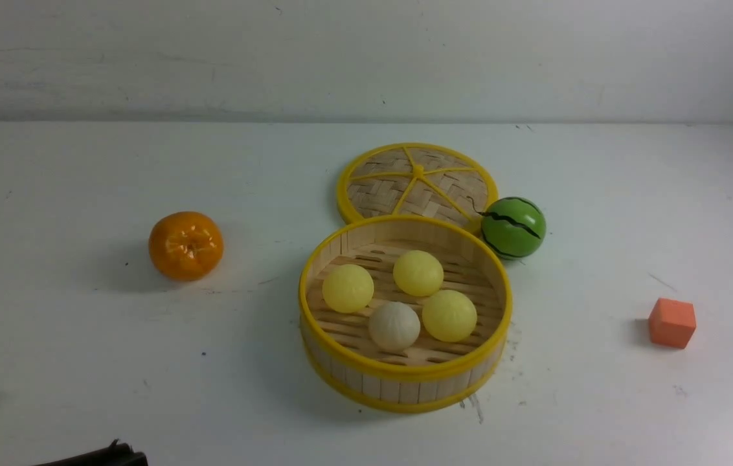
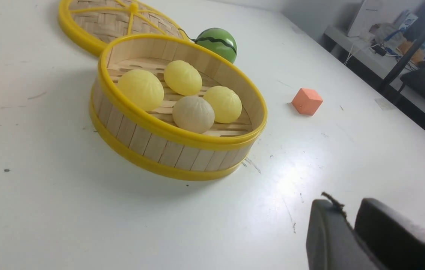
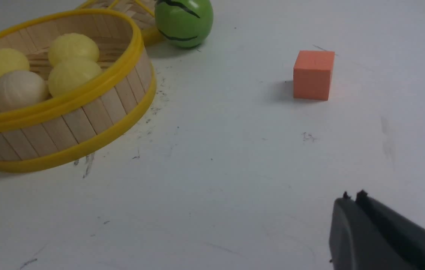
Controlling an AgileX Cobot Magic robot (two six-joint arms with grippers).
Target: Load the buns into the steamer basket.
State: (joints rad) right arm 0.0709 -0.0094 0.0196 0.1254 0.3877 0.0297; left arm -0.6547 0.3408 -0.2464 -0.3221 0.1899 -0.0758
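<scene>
Sitting inside the basket (image 1: 405,382) at table centre, all four buns (image 1: 416,273) are looking done; both grippers are resting empty, right (image 3: 351,197) pressed together, left (image 2: 347,213) barely parted, near six o'clock.

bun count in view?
4, all inside the steamer basket: yellow bun back-left, yellow bun back, yellow bun front-right, off-white bun front. None seem hidden.

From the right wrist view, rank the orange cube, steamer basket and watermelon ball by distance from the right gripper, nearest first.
Measured from the right gripper, which sits low at the frame's edge:
1. Orange cube, alone on the open table.
2. Steamer basket, holding all four buns.
3. Watermelon ball, beyond the basket, by the lid.
</scene>
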